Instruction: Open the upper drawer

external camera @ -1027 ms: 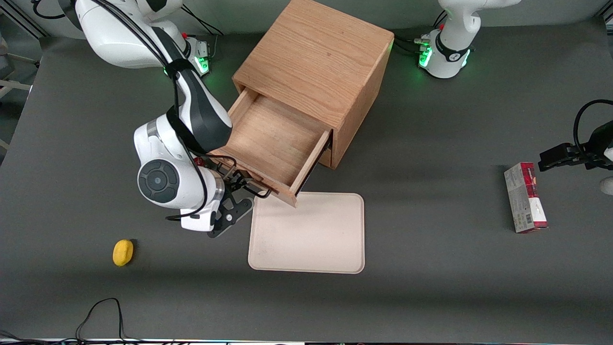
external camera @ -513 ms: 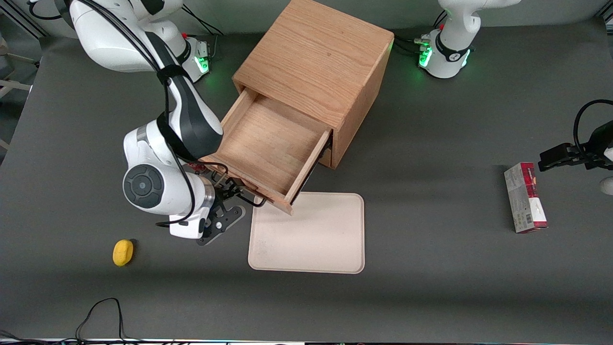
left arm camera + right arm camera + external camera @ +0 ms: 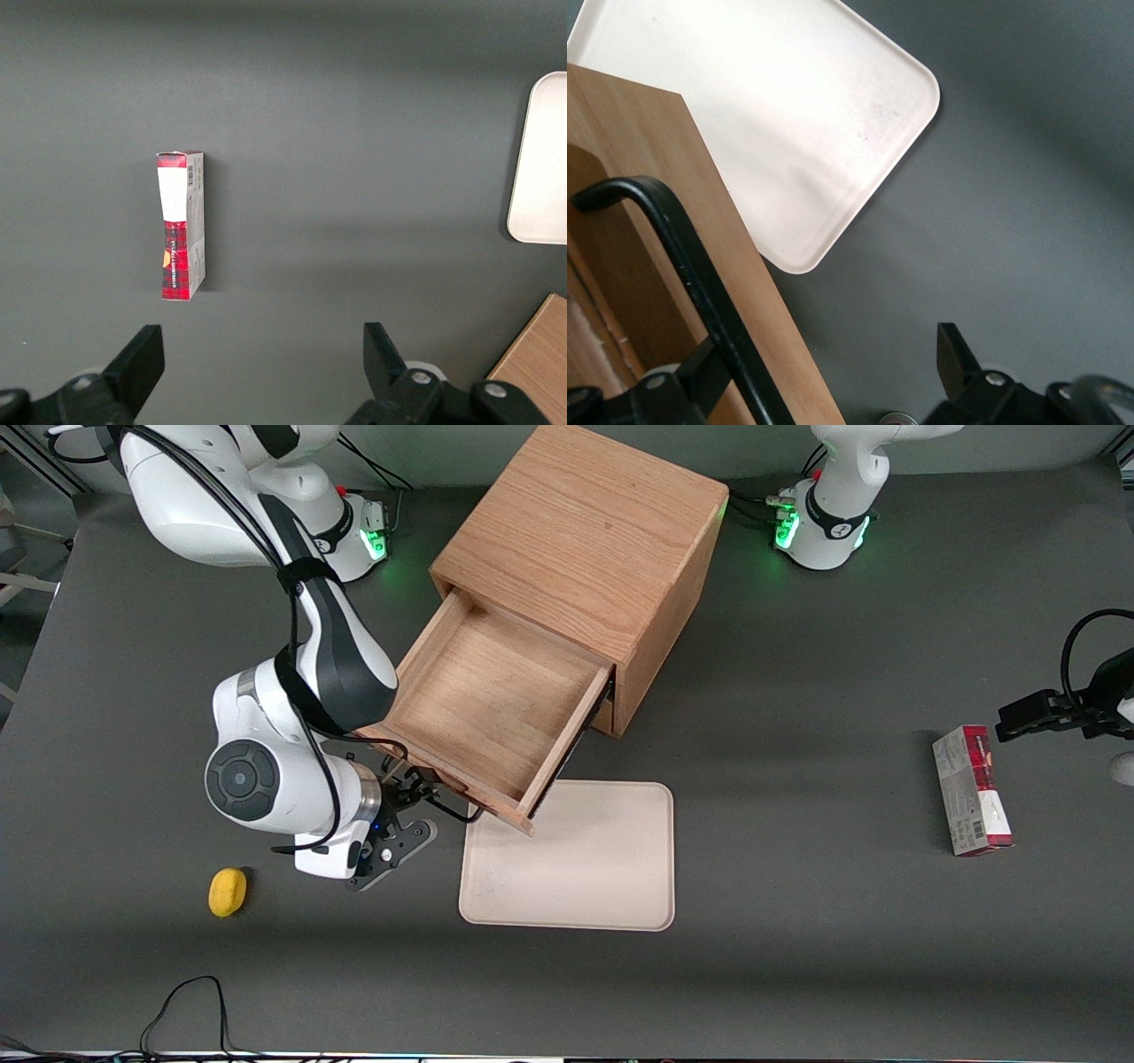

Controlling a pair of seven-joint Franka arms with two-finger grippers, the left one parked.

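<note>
With right-arm jaws apart astride the long black wire loop handle (image 3: 687, 257) on the shallow light-wood upper drawer (image 3: 487, 700), handle axis crossing the gap, pull straight away from the oak cabinet (image 3: 585, 531).

Light oak-grained upper drawer (image 3: 492, 708) with black wire handle (image 3: 700, 283); black gripper (image 3: 416, 793) at it; cream tray (image 3: 576, 859); yellow object (image 3: 228, 892), possibly a lemon; red-and-white plaid-patterned box (image 3: 182, 226) on dark grey table (image 3: 797, 824).
</note>
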